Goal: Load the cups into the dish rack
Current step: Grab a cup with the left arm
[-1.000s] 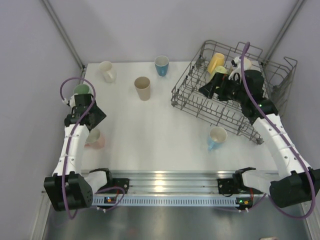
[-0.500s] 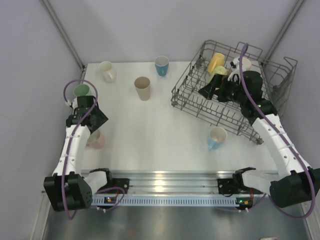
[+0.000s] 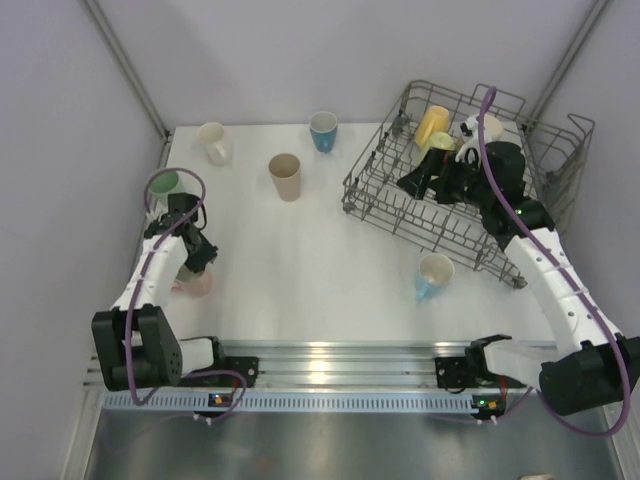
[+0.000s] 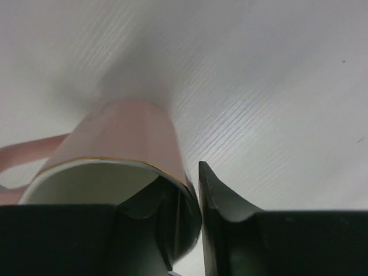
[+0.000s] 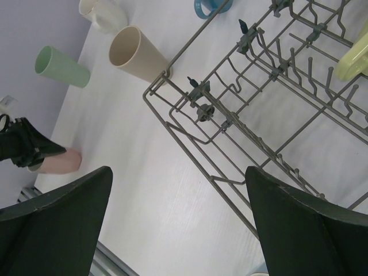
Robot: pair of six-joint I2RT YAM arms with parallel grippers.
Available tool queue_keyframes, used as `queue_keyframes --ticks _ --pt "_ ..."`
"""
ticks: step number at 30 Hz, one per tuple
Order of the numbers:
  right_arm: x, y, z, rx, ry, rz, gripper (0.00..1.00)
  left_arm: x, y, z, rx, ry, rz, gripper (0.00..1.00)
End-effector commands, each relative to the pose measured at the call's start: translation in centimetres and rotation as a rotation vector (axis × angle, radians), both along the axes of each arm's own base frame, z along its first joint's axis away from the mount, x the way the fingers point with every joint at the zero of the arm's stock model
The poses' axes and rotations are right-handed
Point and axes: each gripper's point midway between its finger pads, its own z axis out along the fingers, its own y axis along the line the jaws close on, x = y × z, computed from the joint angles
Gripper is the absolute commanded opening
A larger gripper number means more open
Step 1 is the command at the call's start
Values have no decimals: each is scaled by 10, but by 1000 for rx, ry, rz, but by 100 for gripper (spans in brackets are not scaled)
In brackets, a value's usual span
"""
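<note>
progress: roughly a third in, by my reckoning. grey wire dish rack (image 3: 395,205) sits at 2 o'clock on the white bench (image 3: 320,260).
three cups show inside it: yellow cup (image 3: 433,123), pale lime cup (image 3: 443,142), white mug (image 3: 489,127). the arm may hide more.
six left on the bench:
- cream mug (image 3: 213,142) at 11
- blue cup (image 3: 323,130) at 12
- beige tumbler (image 3: 285,176) just inward of those two
- mint green tumbler (image 3: 162,183) at 9
- pink mug (image 4: 126,135) at 8
- light blue mug (image 3: 434,275) at 5

count: nine cups seen, one rack.
left gripper (image 4: 192,190): jaws narrow, astride the pink mug's wall, one inside, one outside. whether they pinch it, cannot tell.
right gripper (image 5: 178,172): jaws wide, nothing between, over the rack.
</note>
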Motion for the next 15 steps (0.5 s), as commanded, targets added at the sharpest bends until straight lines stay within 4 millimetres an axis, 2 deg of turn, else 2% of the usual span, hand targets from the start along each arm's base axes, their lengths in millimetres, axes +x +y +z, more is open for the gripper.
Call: queue_keyframes --ticks 1,2,4,6,8,9,10,11,12,14,15 --pt "-5 3 13 -3 -55 15 99 10 -14 -1 -72 -27 -35 22" --pt "-5 3 11 -5 -52 14 99 15 -19 2 -96 -49 -50 11" --pt "-5 3 11 -5 -56 16 99 27 -34 13 -168 -96 -95 2" --pt "-6 4 11 -2 -62 25 99 41 -43 31 -220 -150 -123 0" --pt "-8 9 18 15 -88 57 99 53 -61 51 -318 -206 -162 0" --pt "-8 11 23 26 -105 73 99 65 -70 74 -367 -267 -168 0" --pt "-13 17 28 42 -121 112 99 70 -88 90 -467 -308 -216 0" --pt "-12 22 41 61 -182 144 99 76 -100 105 -535 -345 -243 0" --pt "-16 27 50 83 -223 182 99 91 -109 135 -607 -427 -243 0" --pt "-25 39 59 123 -279 274 99 98 -129 171 -757 -489 -290 0" --pt "-26 44 78 147 -371 305 99 106 -135 191 -798 -552 -313 0"
